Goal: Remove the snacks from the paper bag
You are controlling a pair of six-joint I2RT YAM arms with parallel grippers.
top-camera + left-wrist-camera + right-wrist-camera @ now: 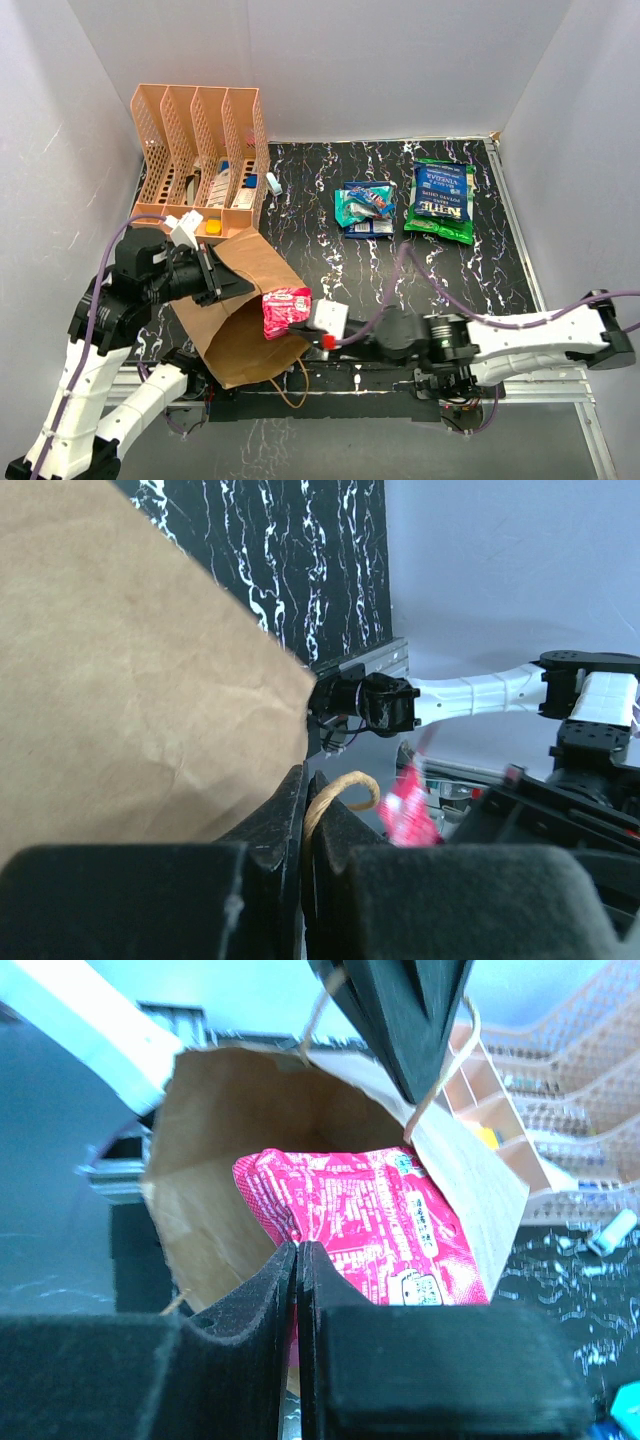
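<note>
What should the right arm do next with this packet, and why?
Probably draw the right claw straight back. It is shut on the shiny pink plastic snack packet lying in the mouth of the brown kraft paper bag, while the left claw pinches the bag's twisted paper handle, anchoring it.

Black marbled table top. Far left: orange file organizer, small white item just beside it. Far middle: blue and teal packets, piled. Far right: green bag, flat. Near left: paper bag on its side, pink packet at its mouth (resting or lifted, can't tell).
</note>
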